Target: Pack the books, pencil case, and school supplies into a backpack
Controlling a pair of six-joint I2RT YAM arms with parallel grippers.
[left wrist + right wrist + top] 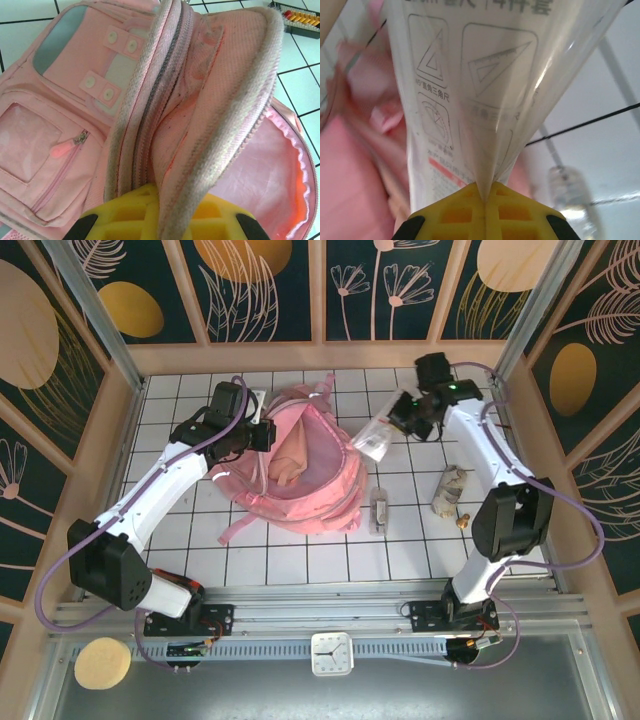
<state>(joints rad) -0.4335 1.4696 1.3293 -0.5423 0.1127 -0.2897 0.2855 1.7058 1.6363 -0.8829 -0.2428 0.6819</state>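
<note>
Backpack (305,485) lies on the tiled table (300,560), left of centre, with its mouth turned toward the right arm. I think the left gripper (160,222) lifts the zipper rim (225,145) so that the mouth stands open for loading. Its jaws are pressed nearly together and pinch this rim. The school supplies packet (470,90) hangs in the air just beside the opening, on its right side, probably ready to go in. The right gripper (485,212) has its jaws pressed together on one end of the packet, and the clear film folds into a crease there.
</note>
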